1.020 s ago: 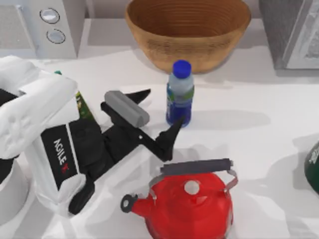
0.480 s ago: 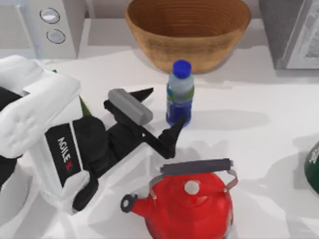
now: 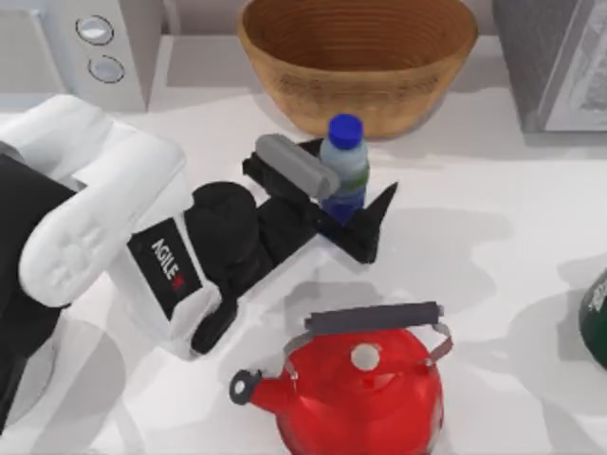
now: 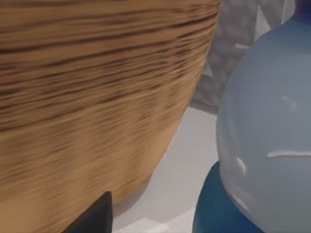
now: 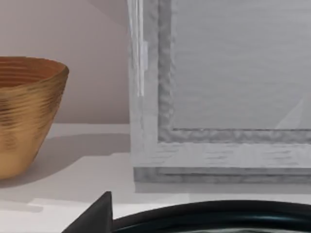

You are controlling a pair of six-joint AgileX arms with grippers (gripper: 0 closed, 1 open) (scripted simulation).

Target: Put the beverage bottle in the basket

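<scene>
The beverage bottle (image 3: 343,169), clear with a blue cap and a dark blue lower part, stands upright just in front of the basket (image 3: 358,59). My left gripper (image 3: 353,172) is open, with one finger on each side of the bottle's body and not closed on it. In the left wrist view the bottle (image 4: 265,145) looms very close, beside the basket's ribbed wall (image 4: 92,97). My right arm stays parked off the table's right side; its wrist view looks toward the basket (image 5: 26,111).
A red kettle (image 3: 360,379) with a grey handle stands close in front of the left gripper. A white appliance (image 3: 90,47) sits at the back left and a grey one (image 3: 560,57) at the back right. A dark green object (image 3: 597,318) lies at the right edge.
My left arm has swung right and toward the back, bringing its open fingers from beside the bottle to either side of it. The bottle has stayed in place.
</scene>
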